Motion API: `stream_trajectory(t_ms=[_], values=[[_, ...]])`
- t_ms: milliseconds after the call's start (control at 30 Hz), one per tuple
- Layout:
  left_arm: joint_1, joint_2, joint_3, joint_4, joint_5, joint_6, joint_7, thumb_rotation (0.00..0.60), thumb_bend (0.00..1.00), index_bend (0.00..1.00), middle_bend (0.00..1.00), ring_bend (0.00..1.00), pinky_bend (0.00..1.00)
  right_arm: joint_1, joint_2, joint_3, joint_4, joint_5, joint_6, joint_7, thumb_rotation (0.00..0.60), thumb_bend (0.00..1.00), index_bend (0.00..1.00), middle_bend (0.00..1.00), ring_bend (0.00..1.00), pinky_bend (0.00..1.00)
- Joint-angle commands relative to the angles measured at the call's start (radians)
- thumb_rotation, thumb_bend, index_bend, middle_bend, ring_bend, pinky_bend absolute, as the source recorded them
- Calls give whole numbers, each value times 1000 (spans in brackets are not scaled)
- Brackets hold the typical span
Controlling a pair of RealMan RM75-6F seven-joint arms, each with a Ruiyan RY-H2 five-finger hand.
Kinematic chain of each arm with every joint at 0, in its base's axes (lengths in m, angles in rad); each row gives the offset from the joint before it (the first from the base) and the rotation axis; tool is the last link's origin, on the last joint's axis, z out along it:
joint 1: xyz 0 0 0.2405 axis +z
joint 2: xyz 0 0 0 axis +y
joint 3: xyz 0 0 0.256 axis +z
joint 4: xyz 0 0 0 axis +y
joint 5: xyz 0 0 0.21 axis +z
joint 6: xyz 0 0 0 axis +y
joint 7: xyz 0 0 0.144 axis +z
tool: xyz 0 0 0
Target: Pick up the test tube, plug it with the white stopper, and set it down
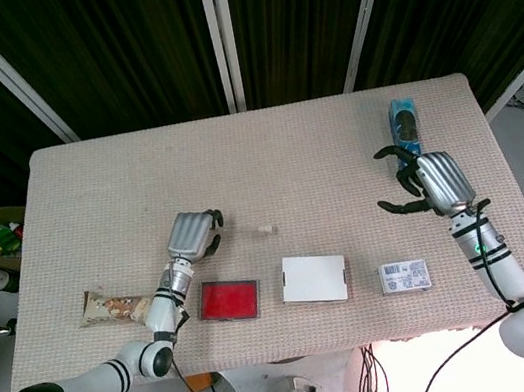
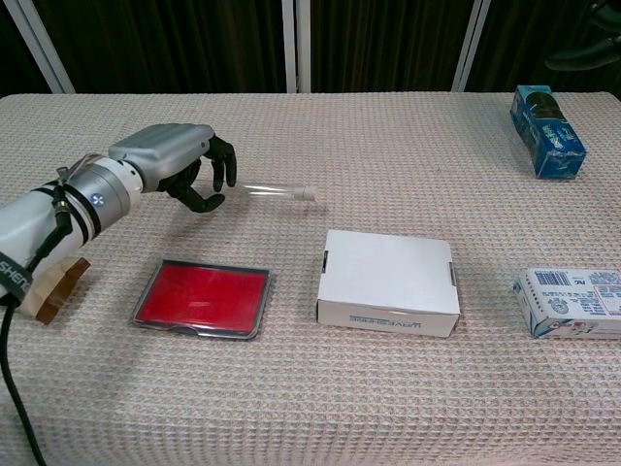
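Observation:
The clear test tube (image 2: 267, 190) lies level, just above or on the cloth, with the white stopper (image 2: 306, 193) in its right end. From the head view mainly the stopper (image 1: 265, 227) shows. My left hand (image 2: 179, 165) is low over the table with its fingers curled around the tube's left end, which is hidden among them; the same hand (image 1: 196, 236) shows left of the stopper. My right hand (image 1: 428, 185) hovers far to the right with fingers spread, holding nothing; only its dark fingertips (image 2: 582, 56) reach the chest view's top corner.
A red flat case (image 2: 202, 298) and a white box (image 2: 388, 282) lie in front of the tube. A blue package (image 2: 548, 131) stands at the back right, a small carton (image 2: 572, 303) at the front right. A snack packet (image 1: 111, 308) lies at the left edge.

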Motion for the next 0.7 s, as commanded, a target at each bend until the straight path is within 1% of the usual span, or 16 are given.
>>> stream_trajectory(t_ms=[33, 133, 233, 300, 367, 400, 433, 467, 500, 533, 567, 600, 633, 667, 700], values=[[1, 14, -1, -33, -34, -14, 52, 600, 523, 276, 416, 654, 998, -22, -3, -8, 13, -7, 16, 25, 600, 0, 331, 978, 1000, 1000], [13, 48, 8, -79, -46, -8, 93, 600, 476, 194, 341, 587, 964, -47, -4, -13, 23, -10, 36, 51, 600, 0, 330, 978, 1000, 1000], [44, 122, 17, -177, -63, 24, 144, 600, 396, 158, 274, 460, 916, -82, 6, -27, 36, -16, 63, 70, 600, 0, 325, 978, 1000, 1000], [86, 189, 21, -253, -47, 103, 159, 600, 368, 155, 262, 391, 883, -113, 24, -44, 48, -18, 83, 63, 600, 0, 319, 978, 1000, 1000], [131, 259, 25, -317, -27, 174, 151, 600, 355, 155, 261, 357, 829, -145, 46, -60, 58, -13, 100, 45, 600, 0, 314, 963, 1000, 1000], [163, 311, 28, -357, -15, 216, 138, 600, 351, 156, 261, 345, 797, -167, 64, -72, 61, -6, 108, 33, 600, 0, 314, 947, 998, 1000], [187, 353, 32, -385, -7, 240, 123, 600, 346, 157, 258, 325, 740, -184, 78, -79, 62, 1, 115, 26, 600, 0, 314, 908, 982, 1000], [221, 408, 36, -415, -2, 272, 104, 600, 338, 161, 251, 295, 643, -206, 95, -87, 63, 10, 127, 15, 600, 8, 313, 846, 940, 1000], [245, 450, 40, -433, -1, 294, 95, 600, 331, 165, 245, 276, 575, -223, 106, -93, 65, 15, 139, 5, 600, 16, 313, 805, 905, 1000], [275, 504, 47, -451, 4, 313, 74, 600, 316, 173, 230, 239, 442, -244, 121, -101, 66, 20, 152, -12, 600, 31, 313, 750, 852, 979], [296, 545, 55, -460, 11, 324, 52, 600, 305, 179, 217, 213, 350, -259, 132, -108, 65, 23, 159, -24, 600, 53, 310, 679, 774, 915], [318, 582, 63, -463, 20, 335, 25, 600, 294, 183, 203, 187, 263, -273, 145, -116, 62, 27, 165, -35, 600, 70, 298, 601, 678, 810], [339, 617, 73, -465, 31, 342, -6, 600, 287, 183, 191, 167, 206, -286, 158, -124, 56, 30, 166, -44, 600, 84, 277, 531, 582, 694], [360, 650, 84, -466, 42, 350, -39, 600, 284, 184, 182, 152, 174, -298, 172, -132, 48, 31, 165, -51, 600, 94, 253, 471, 497, 598], [389, 689, 101, -466, 59, 361, -84, 600, 284, 184, 178, 145, 164, -312, 190, -144, 38, 27, 166, -57, 600, 107, 208, 380, 374, 465]])
